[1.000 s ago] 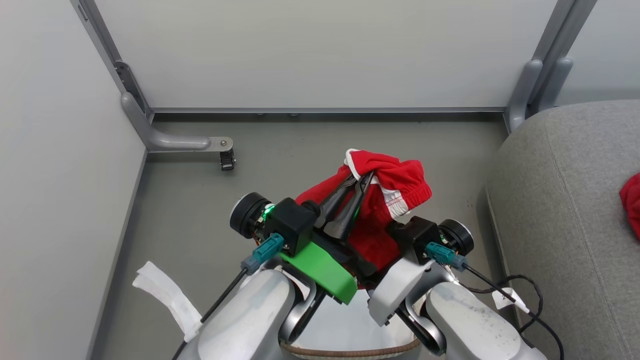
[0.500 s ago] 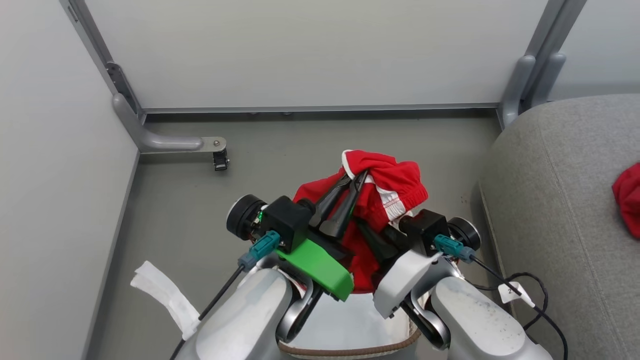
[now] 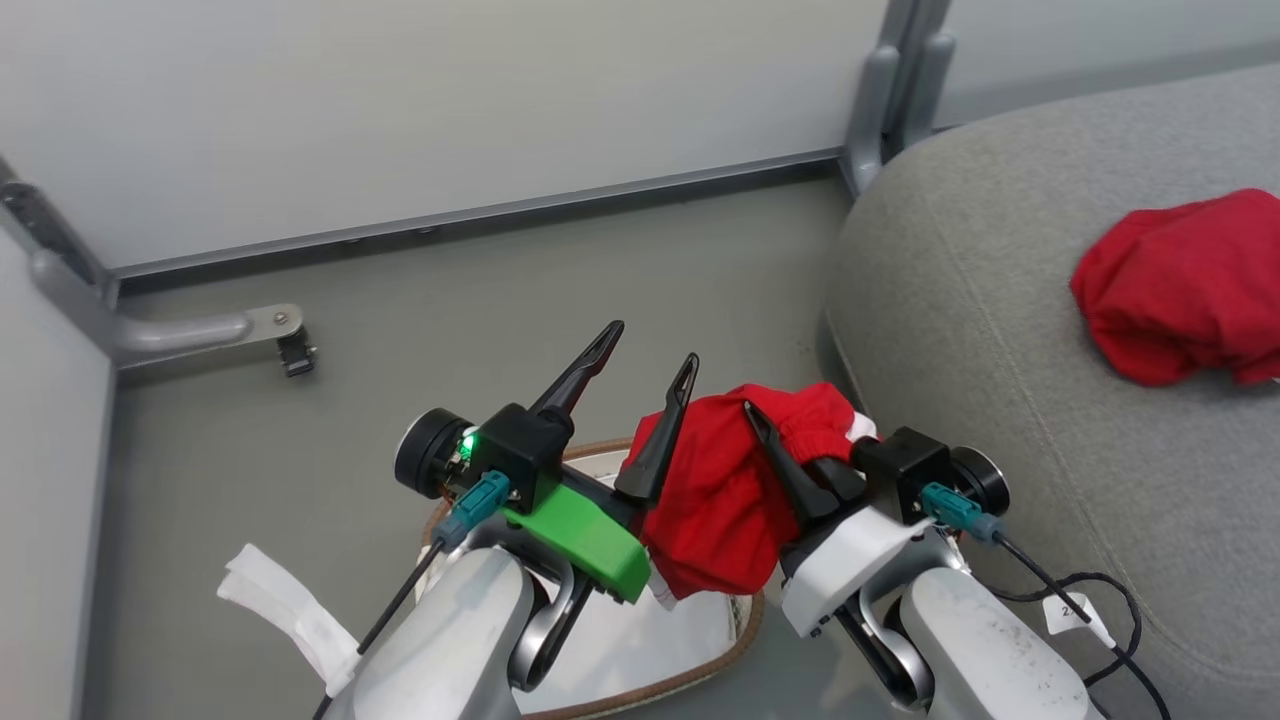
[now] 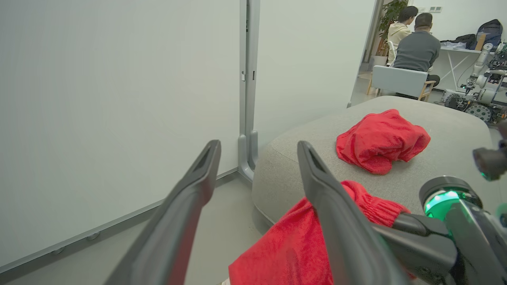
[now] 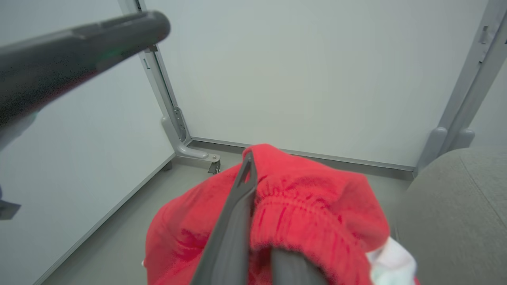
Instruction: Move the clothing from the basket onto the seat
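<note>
In the head view my right gripper is shut on a red piece of clothing, which hangs above the basket between my two arms. My left gripper stands open just left of it, one finger touching the fabric's edge. A second red garment lies bunched on the grey seat at the right. The left wrist view has open fingers, the held clothing and the garment on the seat. In the right wrist view my right gripper is buried in red cloth.
White partition walls close the back and left. A metal foot with a caster stands on the grey floor. A white cloth strip lies at lower left. A cable with a tag hangs by the seat. Two people sit far off.
My left gripper has opened and let go of the red garment. My right gripper has shut on it. The camera has swung right, bringing the seat and its garment further into view.
</note>
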